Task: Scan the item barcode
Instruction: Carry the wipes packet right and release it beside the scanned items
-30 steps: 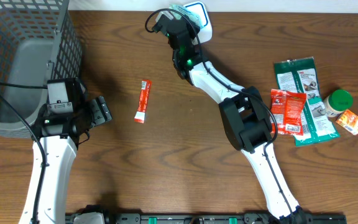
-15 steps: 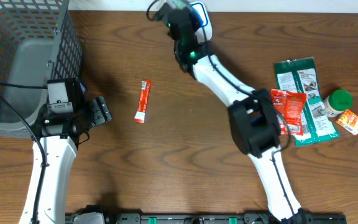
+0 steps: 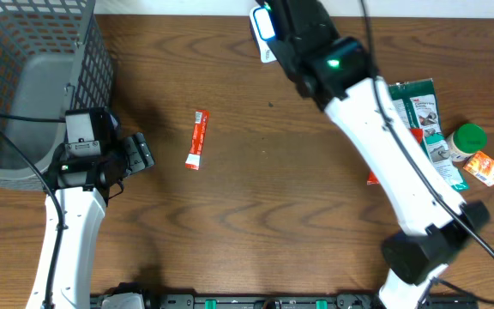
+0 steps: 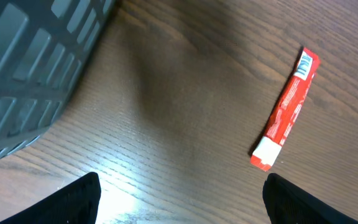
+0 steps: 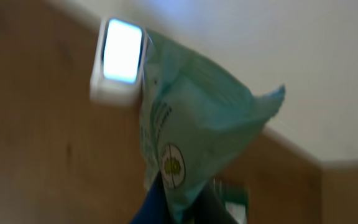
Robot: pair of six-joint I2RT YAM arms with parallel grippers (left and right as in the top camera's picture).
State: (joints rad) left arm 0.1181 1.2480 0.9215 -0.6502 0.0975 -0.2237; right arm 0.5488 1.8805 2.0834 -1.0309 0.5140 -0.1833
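Scanning step done: right claw [image 5: 182, 202] clamped on pale green packet [image 5: 194, 124], just beside glowing scanner [image 5: 120, 59] at far table edge. Left claw [image 4: 179, 200] open, empty, near basket [image 3: 88, 51]. Next move, likely: carry packet away from scanner and release it.

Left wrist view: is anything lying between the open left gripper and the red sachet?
No. Only bare wooden table separates the left gripper from the red sachet; the overhead view agrees.
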